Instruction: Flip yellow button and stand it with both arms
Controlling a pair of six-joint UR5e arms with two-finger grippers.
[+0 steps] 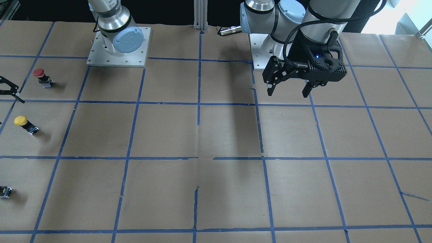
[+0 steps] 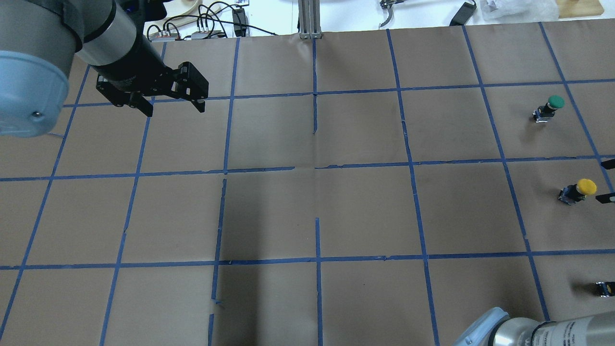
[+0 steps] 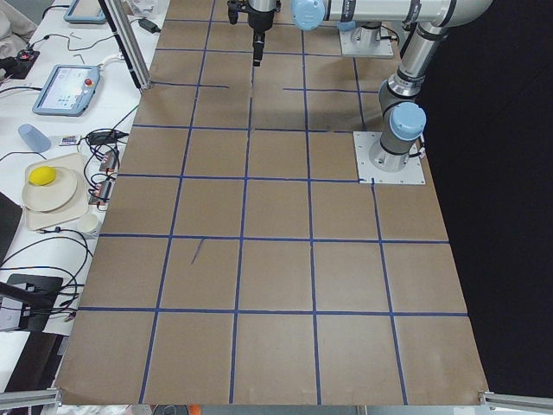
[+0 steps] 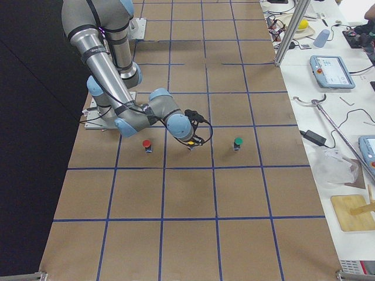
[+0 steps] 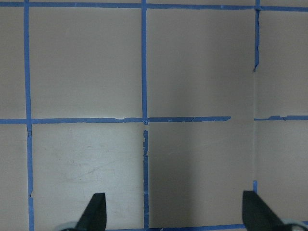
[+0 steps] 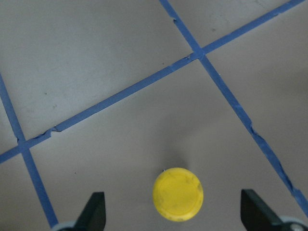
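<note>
Where brown paper gridded with blue tape covers the table (image 2: 365, 211), the yellow button (image 6: 178, 194) stands cap-up. My right gripper (image 6: 175, 211) hangs above it, jaws wide; my left gripper (image 2: 174, 109), equally wide, hovers well apart from it. A red button (image 1: 41, 76) and a green button (image 2: 550, 106) flank it.

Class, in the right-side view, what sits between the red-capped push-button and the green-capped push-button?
The yellow mushroom-capped push-button sits in line between them, with the right gripper open above it. The exterior right view shows this.
</note>
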